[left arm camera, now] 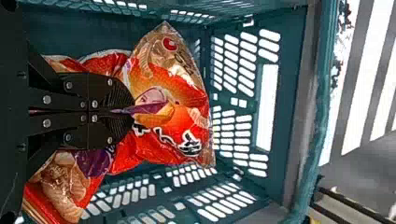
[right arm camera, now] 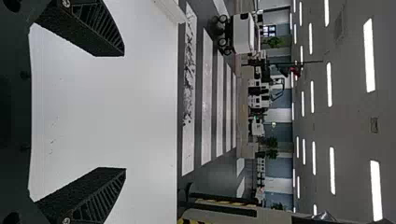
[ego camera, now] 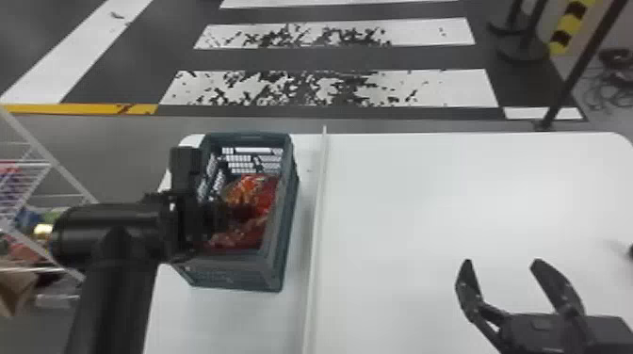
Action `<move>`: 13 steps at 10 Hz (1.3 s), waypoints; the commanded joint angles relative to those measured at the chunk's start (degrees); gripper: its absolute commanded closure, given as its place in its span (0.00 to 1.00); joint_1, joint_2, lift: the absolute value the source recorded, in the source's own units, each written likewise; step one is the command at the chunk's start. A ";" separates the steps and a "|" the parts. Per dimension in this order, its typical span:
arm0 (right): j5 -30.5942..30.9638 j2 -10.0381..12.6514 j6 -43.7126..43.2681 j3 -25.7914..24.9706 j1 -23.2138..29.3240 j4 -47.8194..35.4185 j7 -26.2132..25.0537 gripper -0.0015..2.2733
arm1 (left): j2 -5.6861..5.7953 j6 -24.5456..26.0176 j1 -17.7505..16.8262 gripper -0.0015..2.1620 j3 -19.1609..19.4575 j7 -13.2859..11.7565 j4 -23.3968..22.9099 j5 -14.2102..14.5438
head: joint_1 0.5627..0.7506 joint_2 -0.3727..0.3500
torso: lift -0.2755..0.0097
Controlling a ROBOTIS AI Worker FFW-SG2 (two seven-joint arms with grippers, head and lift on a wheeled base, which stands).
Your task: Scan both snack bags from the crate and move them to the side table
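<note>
While the left gripper (left arm camera: 122,111) is pinched together on a fold of the red-and-orange snack bag (left arm camera: 189,100), inside the slotted plastic crate (ego camera: 282,207), the job at hand looks to me like getting that bag out for scanning. It wants a firm grip and a slow, straight lift, since slick film could slip and the broad end might snag a wall. More red packaging (left arm camera: 67,186) lies just beside the fingers; I can't tell whether it's the second bag, so I'd watch that nothing drags along. The right gripper (ego camera: 502,262) is spread wide over the white tabletop (ego camera: 447,188), right of a thin pale strip (ego camera: 319,207); the crate sits left of it. Beyond the far edge runs a striped floor (ego camera: 329,89), with a wire rack (ego camera: 28,164) at left and a dark post (ego camera: 525,52) far right.
</note>
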 commanded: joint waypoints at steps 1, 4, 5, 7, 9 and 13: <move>0.01 0.00 0.36 0.11 -0.04 -0.05 -0.01 0.02 | -0.01 -0.02 0.09 0.99 1.84 -0.66 -0.12 2.17 | 0.70 0.67 | 0.70; 0.01 0.00 0.89 0.20 -0.12 -0.23 -0.01 0.02 | -0.01 -0.02 1.59 0.99 6.06 -1.80 -2.31 7.88 | 0.70 0.69 | 0.70; 0.18 0.00 0.89 0.29 -0.21 -0.23 -0.01 0.02 | -0.01 -0.02 2.12 0.99 7.37 -2.77 -3.28 9.64 | 0.70 0.69 | 0.70; 0.18 0.00 1.77 0.37 -0.30 -0.32 -0.01 0.02 | 0.08 0.33 3.35 0.99 8.69 -3.47 -6.27 12.37 | 0.70 0.69 | 0.70; 0.27 0.00 2.47 0.46 -0.30 -0.49 -0.01 0.02 | -0.01 1.91 4.67 0.99 9.48 -3.56 -10.05 15.27 | 0.70 0.69 | 0.70; 0.45 0.18 2.47 0.37 -0.12 -0.49 -0.01 0.02 | -0.71 6.13 7.74 0.99 11.15 -2.50 -23.32 21.68 | 0.70 0.66 | 0.70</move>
